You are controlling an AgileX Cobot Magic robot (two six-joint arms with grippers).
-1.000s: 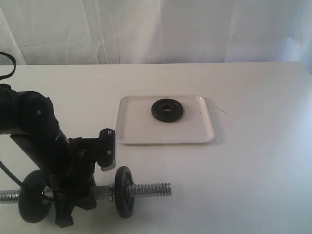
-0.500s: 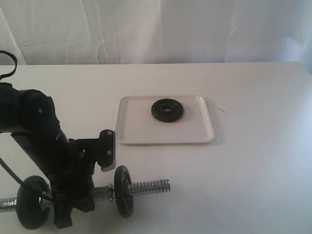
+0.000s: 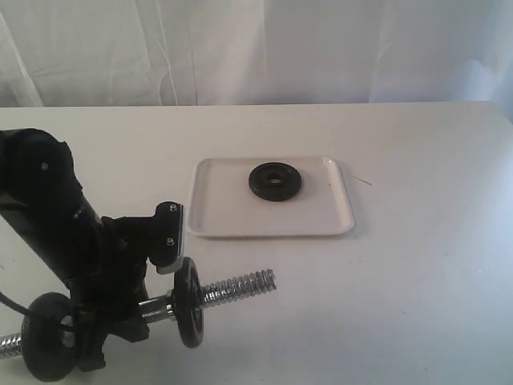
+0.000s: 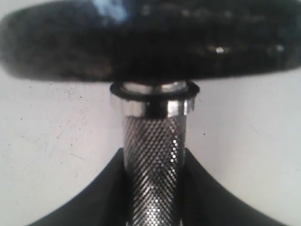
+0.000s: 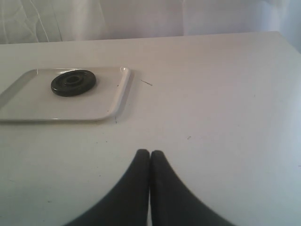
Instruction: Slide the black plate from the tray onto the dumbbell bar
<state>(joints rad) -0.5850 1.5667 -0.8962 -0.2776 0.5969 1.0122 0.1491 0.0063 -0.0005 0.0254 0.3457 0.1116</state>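
One black plate (image 3: 275,181) (image 5: 73,82) lies flat toward the back of the white tray (image 3: 240,212) (image 5: 61,109). At the front left, my left gripper (image 3: 116,314) (image 4: 154,156) is shut on the knurled middle of the dumbbell bar (image 3: 240,286) (image 4: 153,188). The bar tilts, with its threaded end raised toward the right. Two black discs sit on it, one (image 3: 189,302) (image 4: 150,37) just past my fingers and one (image 3: 46,346) near the bar's other end. My right gripper (image 5: 150,153) is shut and empty above bare table, and the exterior view does not show it.
A white cloth backdrop hangs behind the table. The table's right edge (image 3: 501,112) runs near the frame side. A small thin sliver (image 3: 363,181) lies just right of the tray.
My left arm has shifted left and raised the dumbbell bar, so its threaded end now points up to the right. The plate on the tray has not moved.
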